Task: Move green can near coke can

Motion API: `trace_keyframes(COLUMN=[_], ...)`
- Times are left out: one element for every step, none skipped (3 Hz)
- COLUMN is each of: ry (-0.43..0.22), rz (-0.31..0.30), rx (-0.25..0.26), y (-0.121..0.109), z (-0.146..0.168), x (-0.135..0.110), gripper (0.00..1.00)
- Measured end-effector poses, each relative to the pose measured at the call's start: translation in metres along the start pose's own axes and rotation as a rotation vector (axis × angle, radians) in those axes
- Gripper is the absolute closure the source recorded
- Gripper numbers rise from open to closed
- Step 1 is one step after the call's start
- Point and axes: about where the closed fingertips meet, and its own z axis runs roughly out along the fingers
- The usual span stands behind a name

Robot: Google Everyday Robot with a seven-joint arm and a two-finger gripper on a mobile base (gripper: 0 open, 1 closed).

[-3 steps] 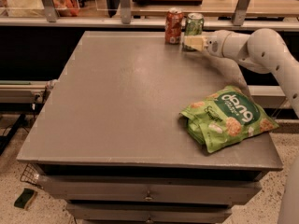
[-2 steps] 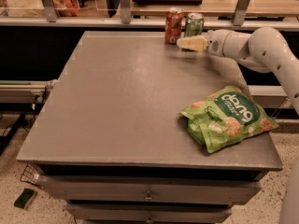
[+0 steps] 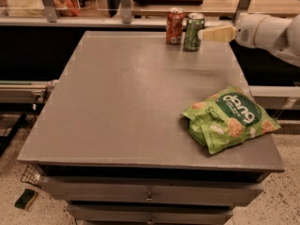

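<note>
Since the frame a second back, the gripper [image 3: 204, 33] had drawn away to the right and a little higher. It had lain across the lower front of the green can [image 3: 193, 32]; now only its pale tip reached the can's right side. Whether it touched the can, and whether it was clenched or released, I could not tell from my view. Neither can had shifted.

Behind the gripper the white arm [image 3: 265, 29] ran out past the right border, cut off there. To the left of the green can, just beside it, stood the coke can [image 3: 174, 26]; I could not say if the two touched. Well apart from them, near the front right corner of the desk [image 3: 117, 107], a flat green snack bag [image 3: 229, 120] lay with its right corner poking past the desk's side. On the floor at lower left sat a small green sponge [image 3: 26, 198].

The print on the green can was too blurred to read. It stood at the desk's far edge, upright, long axis vertical, silver top up.
</note>
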Motion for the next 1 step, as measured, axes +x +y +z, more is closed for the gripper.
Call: trace_keyframes(ry=[-0.040], rz=[-0.065], rx=[0.145], y=[-0.0129], z=[-0.0856], x=[-0.0304], gripper=[0.00])
